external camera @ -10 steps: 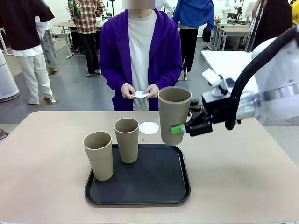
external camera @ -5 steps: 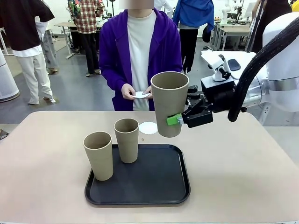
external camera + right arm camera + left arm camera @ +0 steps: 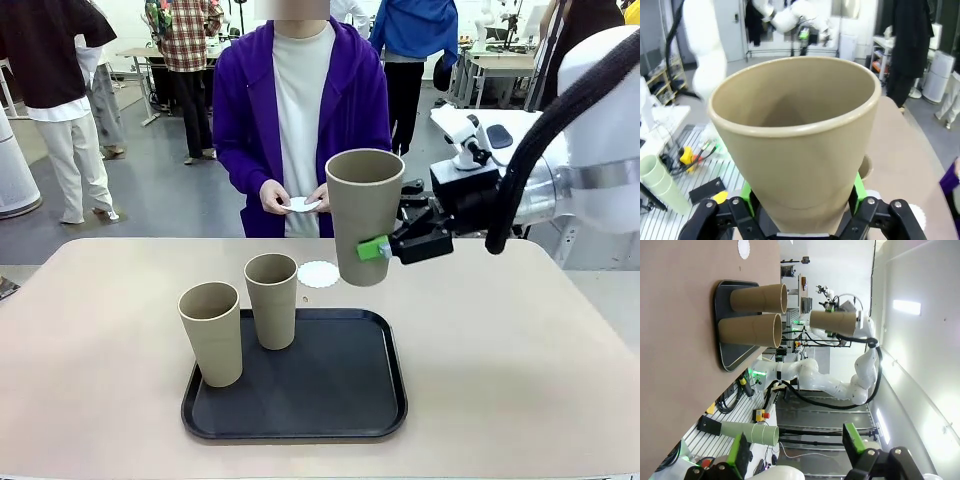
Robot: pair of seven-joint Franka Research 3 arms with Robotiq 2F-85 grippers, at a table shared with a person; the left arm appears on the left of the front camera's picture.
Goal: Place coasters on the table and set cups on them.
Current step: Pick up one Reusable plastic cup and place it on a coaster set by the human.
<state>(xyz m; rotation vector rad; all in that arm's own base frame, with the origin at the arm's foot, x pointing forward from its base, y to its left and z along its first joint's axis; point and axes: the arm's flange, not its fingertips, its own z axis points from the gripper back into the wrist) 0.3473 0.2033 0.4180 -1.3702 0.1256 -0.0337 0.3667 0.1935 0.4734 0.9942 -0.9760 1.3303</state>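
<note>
One cup point(image 3: 363, 215), upright and clamped low in the right gripper point(image 3: 388, 247), hangs just right of the coaster point(image 3: 318, 274) beyond the far edge of the tray point(image 3: 330, 385); left gripper point(image 3: 797, 449) stands apart.

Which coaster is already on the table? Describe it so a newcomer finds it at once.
Start at the black tray in the middle of the beige table. Just past the tray's far edge lies a small white lacy coaster, flat on the tabletop. The other coaster is up in the person's hands.
</note>
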